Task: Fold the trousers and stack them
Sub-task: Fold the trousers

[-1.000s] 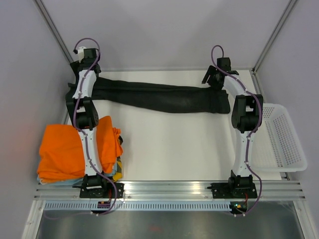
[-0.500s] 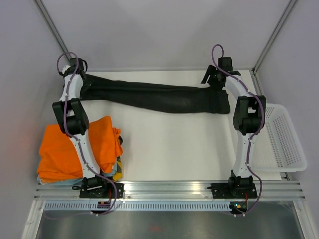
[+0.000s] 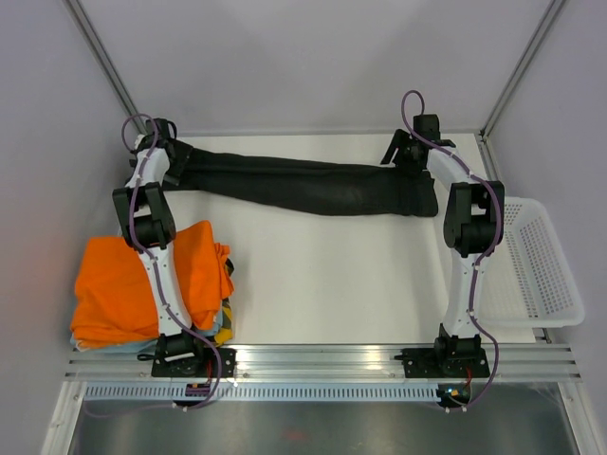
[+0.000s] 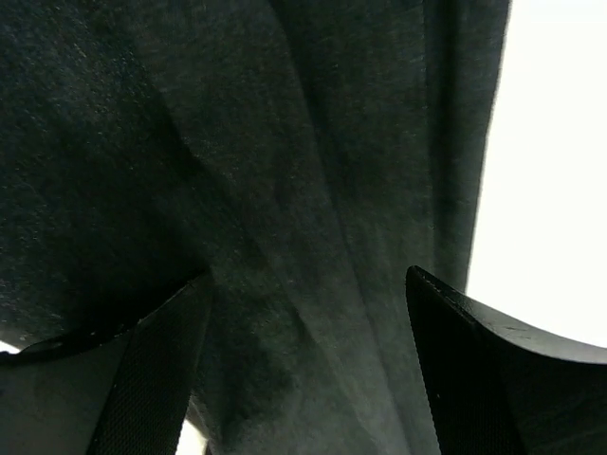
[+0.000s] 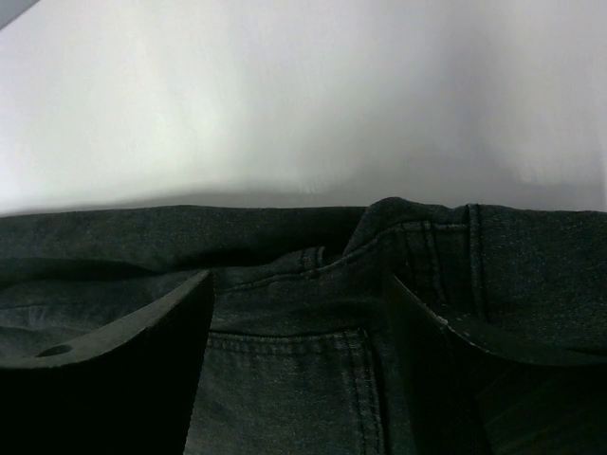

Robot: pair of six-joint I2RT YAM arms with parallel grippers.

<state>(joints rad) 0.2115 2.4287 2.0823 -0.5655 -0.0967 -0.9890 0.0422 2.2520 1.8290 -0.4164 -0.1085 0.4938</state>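
White table [image 3: 332,284]; trousers [image 3: 303,185] across it, ends under left tool [image 3: 174,159], right tool [image 3: 402,157].

One pair of trousers [image 3: 303,185], one basket [image 3: 542,270], one orange garment [image 3: 114,284], perhaps two beneath.

2 white-and-black arms [image 3: 465,284], purple cables [image 3: 406,100]

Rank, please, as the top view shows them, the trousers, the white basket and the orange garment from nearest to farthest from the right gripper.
1. The trousers: their waist end lies directly below the right gripper, at the table's far side.
2. The white basket: beside the table's right edge.
3. The orange garment: at the near left, across the table.
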